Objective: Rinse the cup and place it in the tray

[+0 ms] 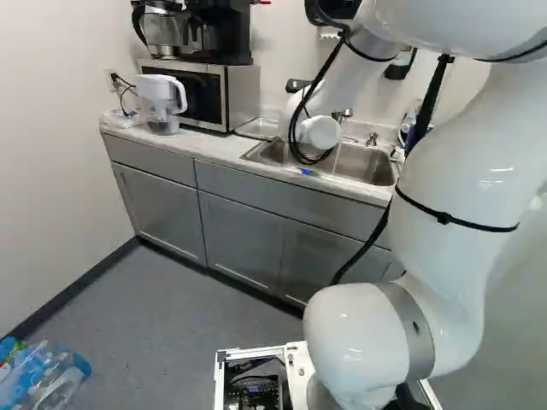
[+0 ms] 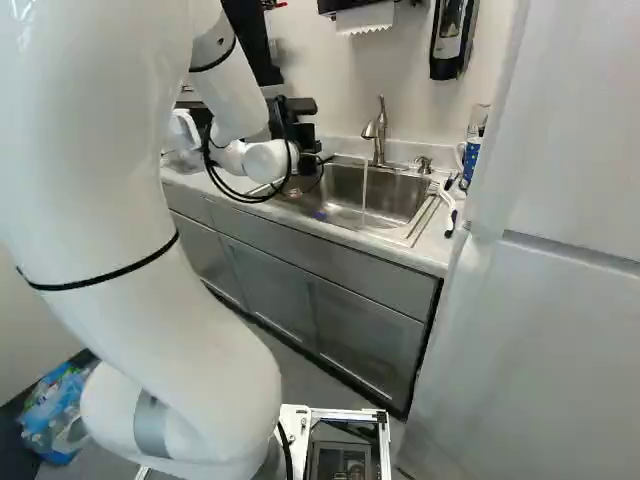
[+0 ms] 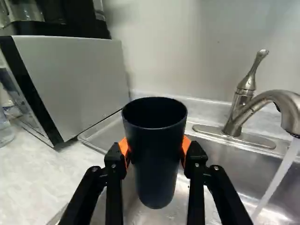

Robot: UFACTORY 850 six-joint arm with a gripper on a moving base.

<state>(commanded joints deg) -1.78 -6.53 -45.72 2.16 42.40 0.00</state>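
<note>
At the sink in the right base view is my gripper (image 2: 308,160), largely hidden behind the wrist. In the wrist view the gripper (image 3: 155,152) is shut on a dark cup (image 3: 157,161), its orange pads pressing from both sides. The cup stands upright with its open rim up, over the near part of the sink (image 3: 213,154). A metal tray (image 1: 259,128) lies on the counter between microwave and sink; part of it shows behind the cup as a tray edge (image 3: 96,137). Water (image 3: 276,180) runs from the faucet (image 3: 281,101), to one side of the cup and apart from it.
A microwave (image 1: 201,94) with a coffee maker (image 1: 218,30) on top stands beside the tray. A water pitcher (image 1: 160,102) is on the counter (image 1: 205,149). A soap pump (image 2: 424,165) and a blue container (image 2: 470,155) stand by the sink, near a tall white surface (image 2: 560,250).
</note>
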